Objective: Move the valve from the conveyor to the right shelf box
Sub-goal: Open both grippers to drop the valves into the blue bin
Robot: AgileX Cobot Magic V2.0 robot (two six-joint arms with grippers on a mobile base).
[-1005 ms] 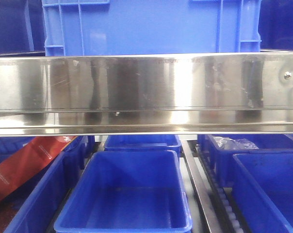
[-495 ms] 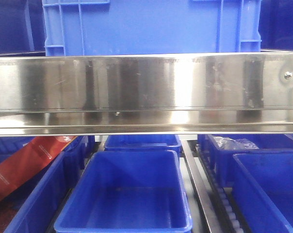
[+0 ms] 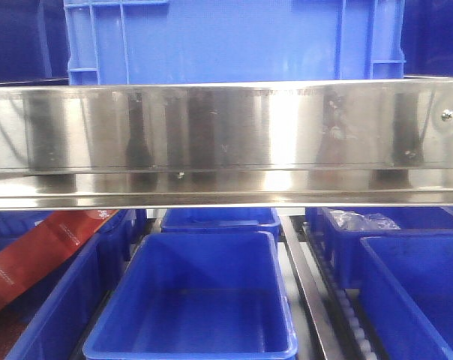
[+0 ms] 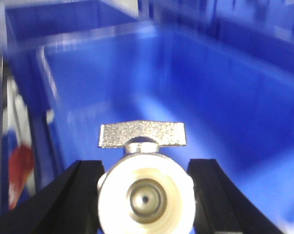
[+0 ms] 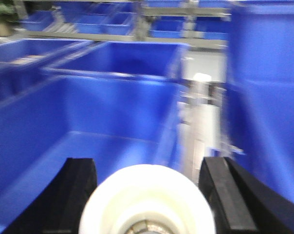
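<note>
Silver metal valve with butterfly handle, clamped in the black jaws of the left gripper, hung over an open blue plastic box, right gripper closed on a blurred pale round object.

The silver valve, flat butterfly handle on top and round port facing the camera, is clamped in the left gripper above a blue box.
</note>
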